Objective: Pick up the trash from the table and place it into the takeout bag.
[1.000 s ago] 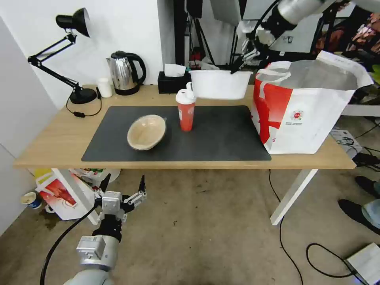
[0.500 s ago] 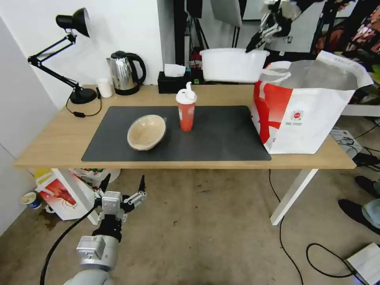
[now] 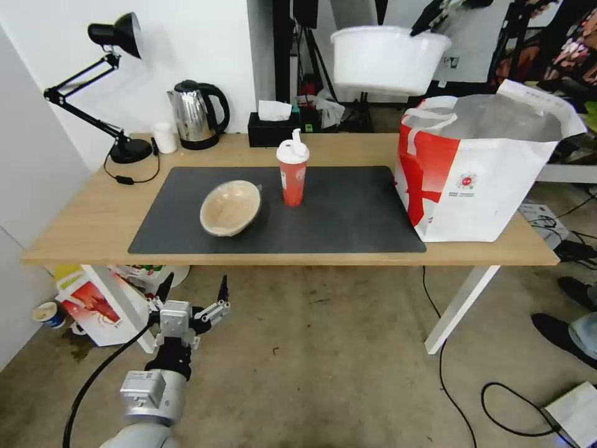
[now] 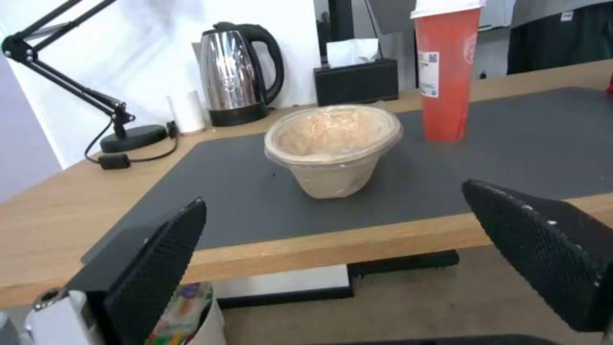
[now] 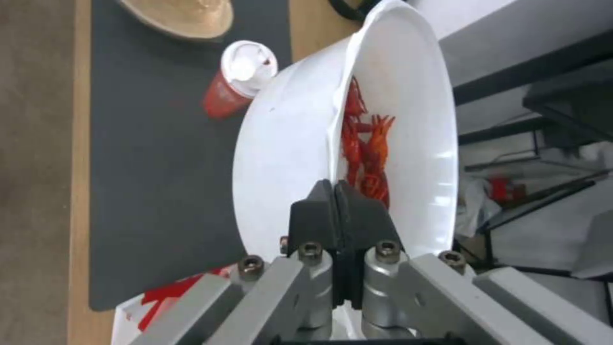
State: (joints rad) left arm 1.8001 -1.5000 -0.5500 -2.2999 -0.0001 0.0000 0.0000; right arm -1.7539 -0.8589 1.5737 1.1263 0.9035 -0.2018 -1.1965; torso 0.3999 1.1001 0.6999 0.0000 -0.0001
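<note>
Table (image 3: 93, 218) front edge faces us, bare floor below it where our left gripper (image 3: 194, 292) hangs parked, fingers spread and holding nothing. On the dark mat (image 3: 348, 211) open room lies between the red cup (image 3: 292, 171) and the takeout bag (image 3: 479, 186), which stands on the table's right end, mouth open upward, foil lining showing; we cannot tell what is inside. High above the table's back edge, up and left of the bag's mouth, our right gripper (image 5: 336, 201) has its fingers clamped on the rim of the white plastic bowl (image 3: 388, 59). Bowl hangs roughly level in the head view, opening up; red crayfish shells (image 5: 367, 153) lie inside against the wall. Red cup stands upright on the mat, long axis vertical, white lid on top. Tan paper bowl (image 3: 230, 207) sits on the mat left of the cup, upright, its opening facing up; a clear film covers it.
</note>
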